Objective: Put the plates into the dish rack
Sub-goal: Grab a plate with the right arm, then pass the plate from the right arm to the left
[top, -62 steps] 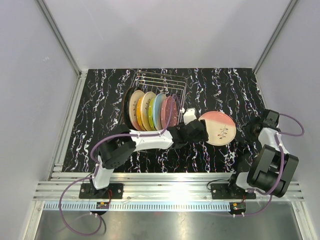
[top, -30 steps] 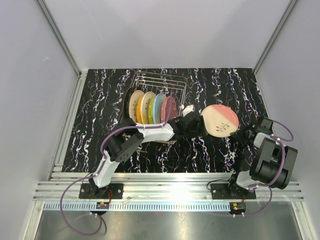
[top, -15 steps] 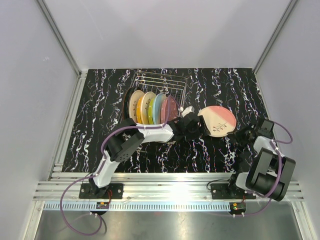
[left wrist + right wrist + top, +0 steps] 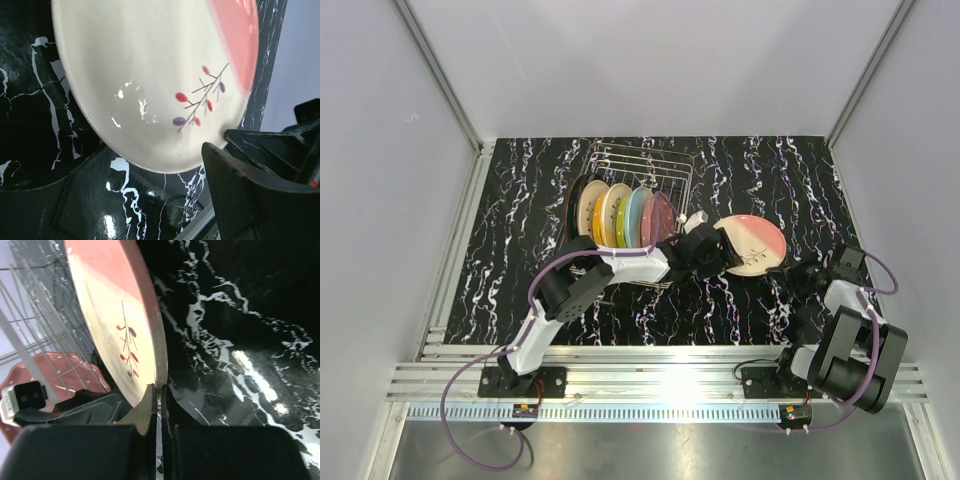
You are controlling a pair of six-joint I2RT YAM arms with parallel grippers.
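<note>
A cream and pink plate (image 4: 752, 243) with a small sprig pattern hangs above the table to the right of the dish rack (image 4: 642, 168). My right gripper (image 4: 160, 389) is shut on the plate's (image 4: 115, 315) near rim, pinching it edge-on. At the plate's left edge my left gripper (image 4: 713, 247) stands open. In the left wrist view the plate's (image 4: 150, 75) lower rim sits between the spread jaws of my left gripper (image 4: 142, 167). Several plates (image 4: 618, 215) stand upright in the rack's front slots, the nearest one red with white dots (image 4: 75, 371).
The rack's rear slots (image 4: 650, 160) hold nothing. The black marbled tabletop (image 4: 520, 230) spreads left and right of the rack. Grey walls enclose the table on three sides, and an aluminium rail (image 4: 650, 372) runs along the near edge by the arm bases.
The plate has drifted slightly left, toward the left gripper, and is still tilted. The right arm has shifted with it. The left gripper stays at the plate's left edge.
</note>
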